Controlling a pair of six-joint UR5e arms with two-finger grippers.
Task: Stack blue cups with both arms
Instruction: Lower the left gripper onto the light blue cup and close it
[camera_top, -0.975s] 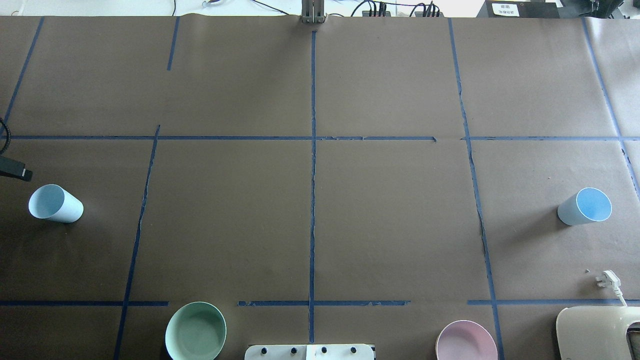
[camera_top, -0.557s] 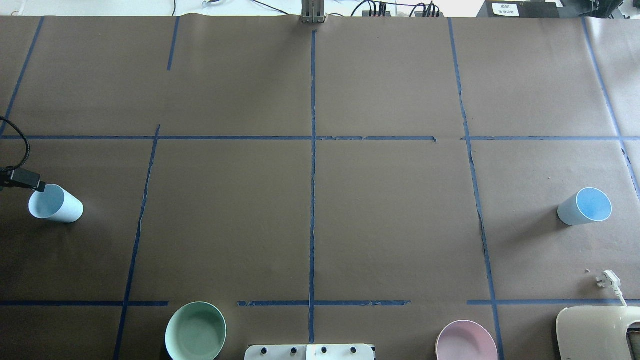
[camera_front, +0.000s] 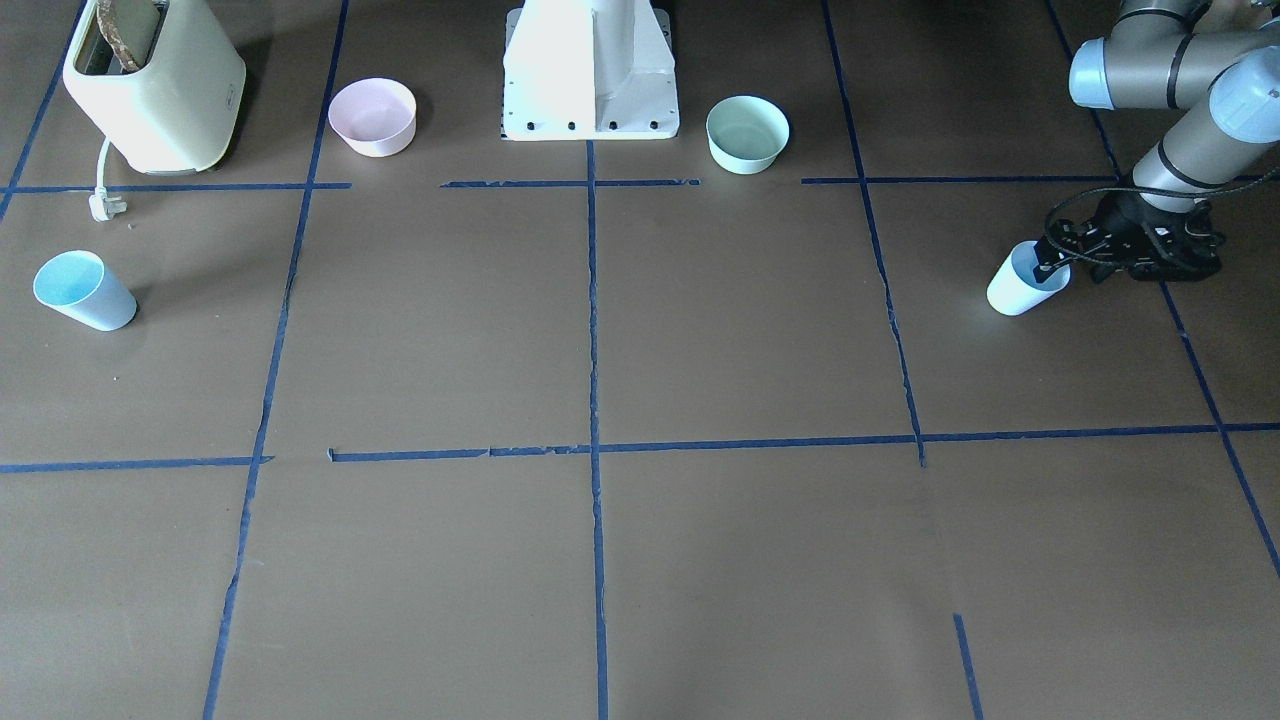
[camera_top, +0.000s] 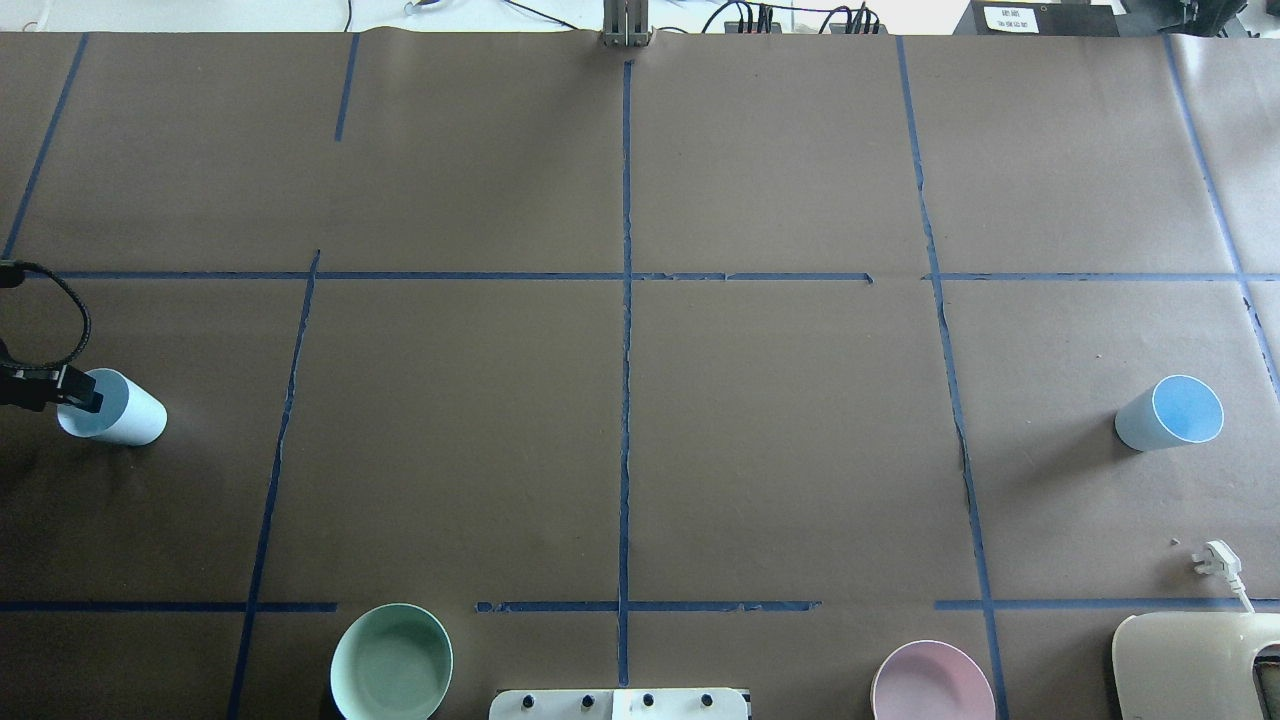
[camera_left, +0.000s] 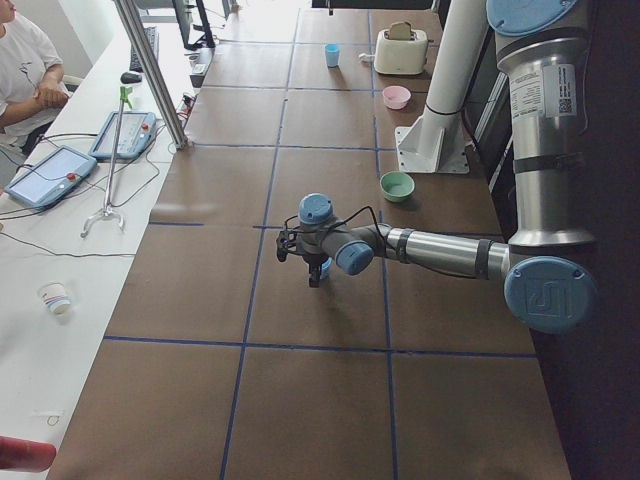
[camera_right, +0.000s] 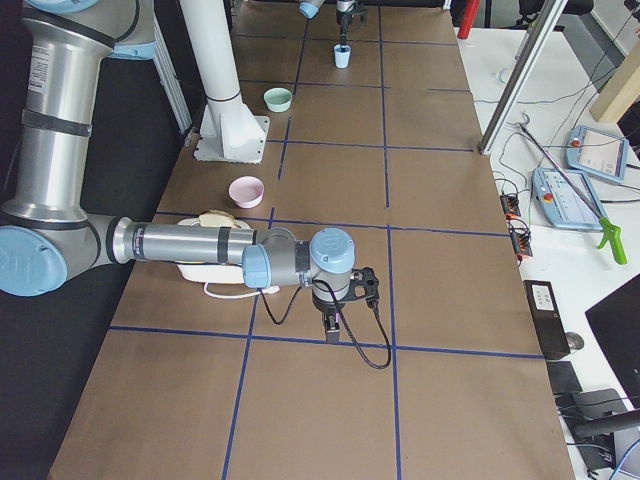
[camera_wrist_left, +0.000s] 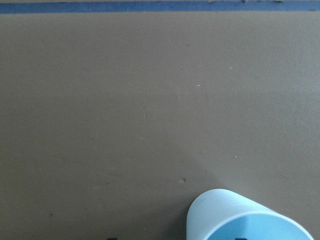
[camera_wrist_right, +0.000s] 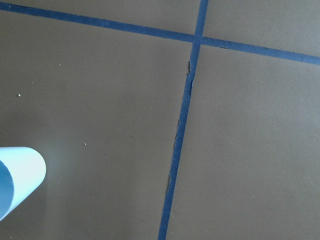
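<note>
One blue cup (camera_top: 125, 415) stands at the table's far left, at the right in the front view (camera_front: 1018, 288). My left gripper (camera_top: 85, 400) is at this cup's rim, jaws open, one finger (camera_front: 1050, 268) over the cup's mouth. The left wrist view shows the cup (camera_wrist_left: 245, 220) at its bottom edge. The other blue cup (camera_top: 1170, 412) stands at the far right, untouched. My right gripper (camera_right: 335, 322) shows only in the exterior right view, low over the table; I cannot tell if it is open or shut. Its wrist view has the cup (camera_wrist_right: 20, 175) at the left edge.
A mint-green bowl (camera_top: 391, 662) and a pink bowl (camera_top: 932, 682) stand near the white pedestal (camera_front: 590, 70). A cream toaster (camera_top: 1195, 665) with its plug (camera_top: 1215, 560) sits at the near right corner. An operator (camera_left: 25, 70) sits beyond the table.
My left gripper has moved in from the left edge toward the left cup and now reaches over its rim. Both cups have stayed in place.
</note>
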